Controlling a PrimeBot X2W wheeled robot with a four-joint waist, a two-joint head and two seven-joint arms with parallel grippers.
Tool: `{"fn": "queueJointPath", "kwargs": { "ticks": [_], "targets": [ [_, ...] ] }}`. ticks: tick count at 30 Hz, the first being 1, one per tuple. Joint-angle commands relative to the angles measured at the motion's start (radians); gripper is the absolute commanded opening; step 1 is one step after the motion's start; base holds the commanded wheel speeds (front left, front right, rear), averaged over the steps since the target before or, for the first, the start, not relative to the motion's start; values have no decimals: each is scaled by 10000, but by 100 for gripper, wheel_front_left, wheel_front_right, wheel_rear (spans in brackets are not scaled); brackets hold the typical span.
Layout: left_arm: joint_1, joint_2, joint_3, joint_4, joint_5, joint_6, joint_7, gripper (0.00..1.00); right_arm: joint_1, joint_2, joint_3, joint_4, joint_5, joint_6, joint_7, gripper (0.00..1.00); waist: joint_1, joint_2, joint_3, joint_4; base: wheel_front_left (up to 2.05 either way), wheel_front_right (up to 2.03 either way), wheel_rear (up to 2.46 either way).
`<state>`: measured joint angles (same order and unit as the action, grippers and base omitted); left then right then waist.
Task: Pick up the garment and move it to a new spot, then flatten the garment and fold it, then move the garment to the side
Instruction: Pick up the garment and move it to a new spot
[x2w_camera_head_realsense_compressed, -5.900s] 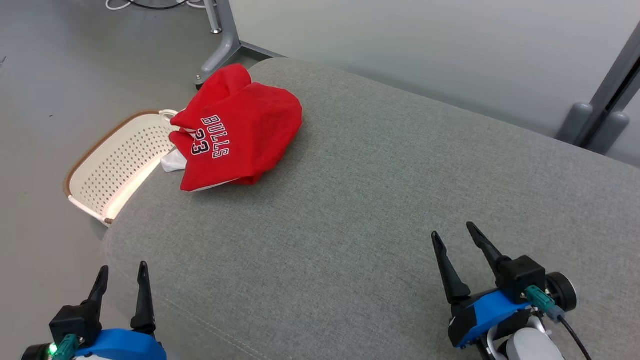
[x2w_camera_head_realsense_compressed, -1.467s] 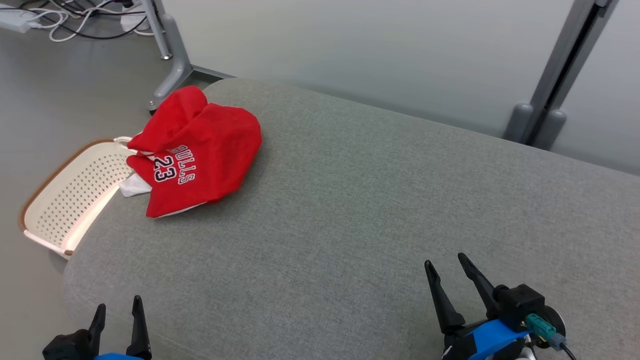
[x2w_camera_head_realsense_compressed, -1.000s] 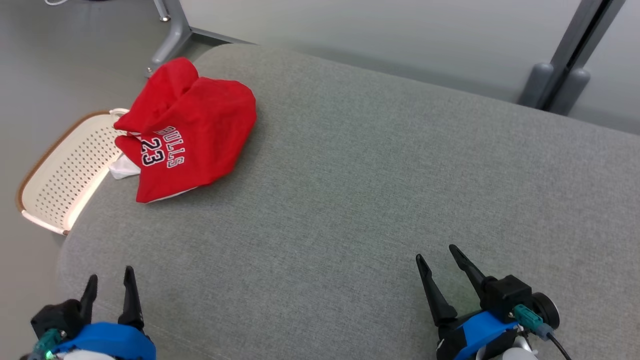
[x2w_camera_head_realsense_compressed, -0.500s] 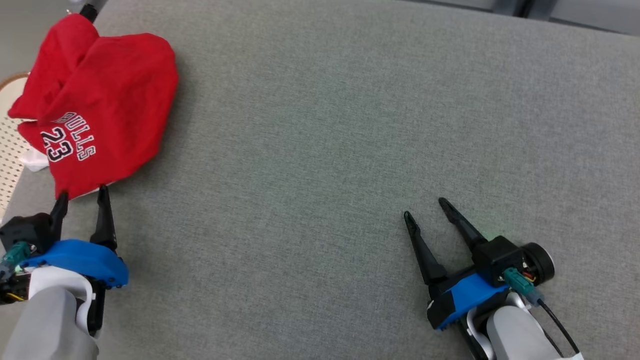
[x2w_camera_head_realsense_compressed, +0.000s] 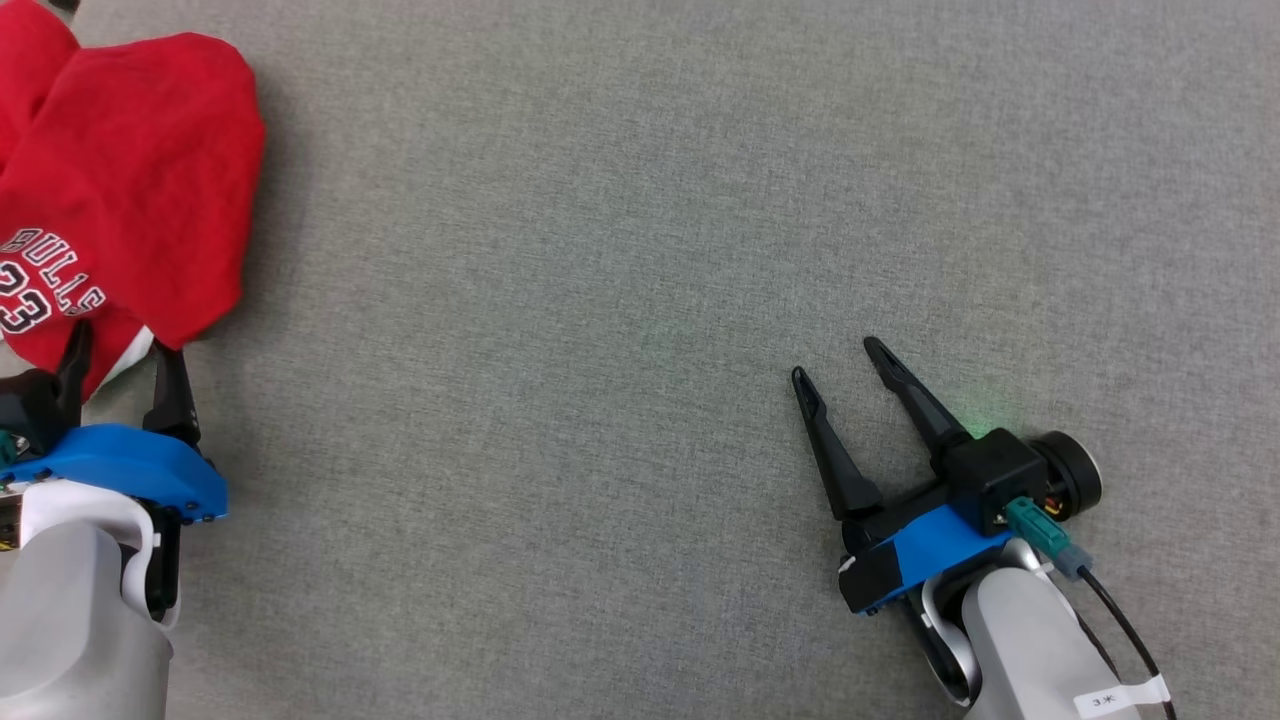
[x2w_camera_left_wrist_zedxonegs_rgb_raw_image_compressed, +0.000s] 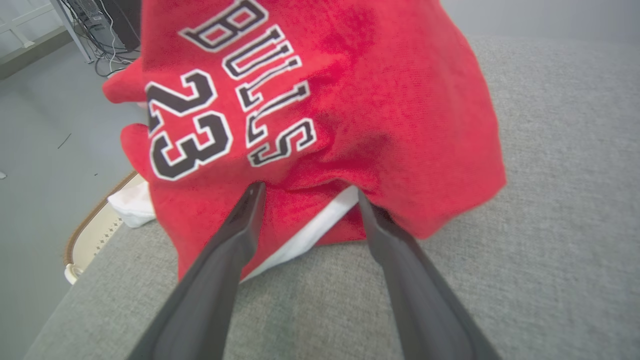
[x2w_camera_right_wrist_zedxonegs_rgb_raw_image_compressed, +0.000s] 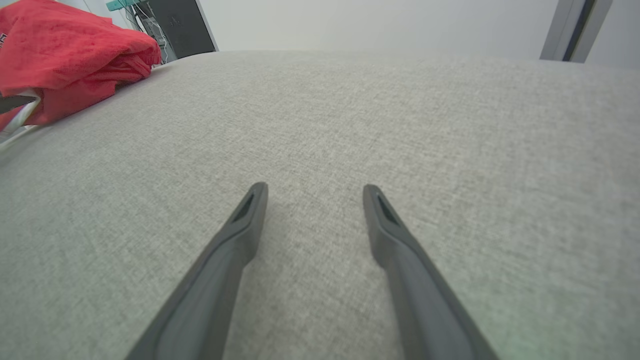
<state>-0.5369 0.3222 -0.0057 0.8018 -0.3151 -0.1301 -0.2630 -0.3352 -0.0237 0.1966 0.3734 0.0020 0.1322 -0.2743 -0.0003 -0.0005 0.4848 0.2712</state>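
The red shirt (x2w_camera_head_realsense_compressed: 130, 180) lies crumpled at the cushion's (x2w_camera_head_realsense_compressed: 600, 250) left edge. The left gripper (x2w_camera_left_wrist_zedxonegs_rgb_raw_image_compressed: 310, 192), jaws wide and empty, straddles its hem, placed to pinch it; the right gripper (x2w_camera_head_realsense_compressed: 836, 360) rests open, empty.

Change from the earlier views. The head camera has dipped down toward the grey cushion (x2w_camera_head_realsense_compressed: 640, 250). The left pincer (x2w_camera_head_realsense_compressed: 123, 338), at first near the cushion's near-left edge and well apart from the red garment (x2w_camera_head_realsense_compressed: 130, 180), has advanced. Its spread fingers (x2w_camera_left_wrist_zedxonegs_rgb_raw_image_compressed: 240, 225) now straddle the garment's near hem, tips meeting the cloth.
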Motion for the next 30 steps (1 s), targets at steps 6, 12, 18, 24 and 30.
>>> {"fn": "queueJointPath", "kwargs": {
  "ticks": [6,12,18,24,30],
  "targets": [
    [-424,92,-184,21,-165,-11,-25,100,108,-540,-535,654,65,-37,190,100,3,5,325,-166,0,0,0],
    [-741,272,-149,51,-575,-11,-25,100,58,-591,-600,578,47,-40,216,100,3,5,691,-364,0,0,0],
    [-596,221,264,-522,-520,-11,-26,0,244,-598,-658,549,208,-73,216,100,3,5,621,-418,0,0,0],
    [-107,-38,844,-2022,-116,-11,-25,0,456,-530,-456,533,460,-71,187,100,3,5,26,-382,0,0,0],
    [255,-276,914,-3589,142,-11,-26,0,592,-334,-118,397,916,-24,132,100,3,5,-972,-476,0,0,0]
  ]
}}
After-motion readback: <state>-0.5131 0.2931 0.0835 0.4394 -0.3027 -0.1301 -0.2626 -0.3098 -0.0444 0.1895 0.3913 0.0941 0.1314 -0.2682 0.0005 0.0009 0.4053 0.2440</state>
